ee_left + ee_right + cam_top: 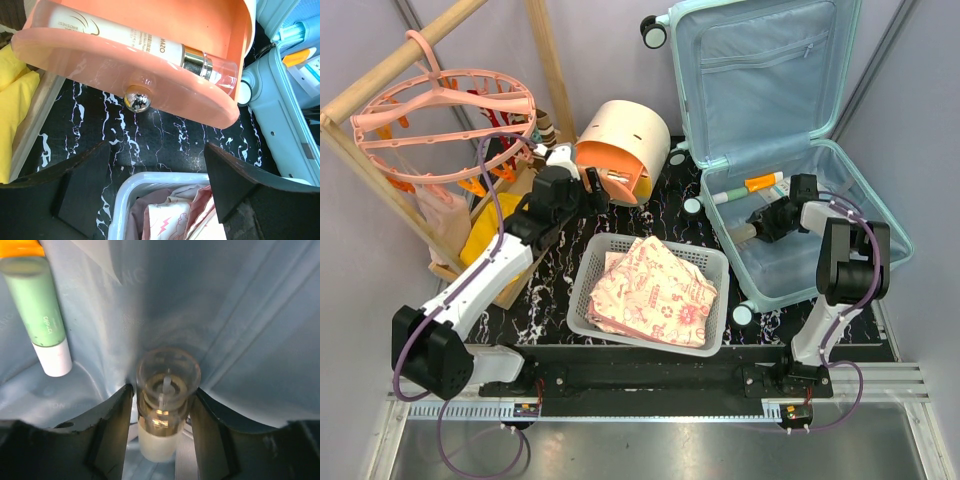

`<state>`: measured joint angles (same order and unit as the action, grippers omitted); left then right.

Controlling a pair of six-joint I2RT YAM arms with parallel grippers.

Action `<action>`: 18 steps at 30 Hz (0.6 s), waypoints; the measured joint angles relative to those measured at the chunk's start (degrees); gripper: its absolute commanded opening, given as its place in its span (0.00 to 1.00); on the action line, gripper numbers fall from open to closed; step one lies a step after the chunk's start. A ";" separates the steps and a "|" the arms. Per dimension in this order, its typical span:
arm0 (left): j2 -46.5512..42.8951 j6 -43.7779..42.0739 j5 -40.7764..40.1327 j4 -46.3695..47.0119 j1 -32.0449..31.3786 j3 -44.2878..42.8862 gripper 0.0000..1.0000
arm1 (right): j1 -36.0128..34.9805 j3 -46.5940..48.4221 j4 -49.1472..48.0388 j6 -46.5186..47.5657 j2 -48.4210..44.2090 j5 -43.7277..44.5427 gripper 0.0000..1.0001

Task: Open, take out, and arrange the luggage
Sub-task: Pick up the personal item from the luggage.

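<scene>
The luggage (790,270), a pale mint-blue suitcase, lies open at the right with its lid (760,60) propped upright. Inside it, my right gripper (762,222) (162,390) is closing on a cream bottle with a clear cap (167,385), one finger at each side. A green tube with a white cap (45,315) lies beside it on the blue lining. My left gripper (592,185) (157,147) stands open with nothing between its fingers, just in front of the pulled-out orange drawer (150,75), which holds a white bottle (130,35).
A white basket (585,270) of folded pink-patterned cloth sits mid-table, its rim (150,180) just below the left fingers. The cream-and-orange drawer box (620,130) stands behind it. A wooden frame with a pink round hanger (440,110) and yellow cloth (485,235) fills the left.
</scene>
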<state>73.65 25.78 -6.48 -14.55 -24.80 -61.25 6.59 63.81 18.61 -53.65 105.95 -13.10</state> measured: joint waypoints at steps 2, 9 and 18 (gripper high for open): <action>-0.42 0.02 -0.26 0.00 0.00 0.00 0.80 | -0.04 0.39 -0.59 0.07 0.59 -0.24 0.31; -2.45 0.15 -1.05 -0.44 0.00 0.00 0.80 | -0.22 0.24 -0.98 1.27 -0.70 1.05 0.14; -3.82 -1.99 -0.74 -1.29 -0.98 -0.02 0.81 | -0.24 -0.02 -1.95 7.02 -16.70 8.17 0.00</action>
<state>69.82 23.79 -7.22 -15.84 -25.78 -61.28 6.35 63.79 16.67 -46.63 89.25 -4.93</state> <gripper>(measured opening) 0.800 0.451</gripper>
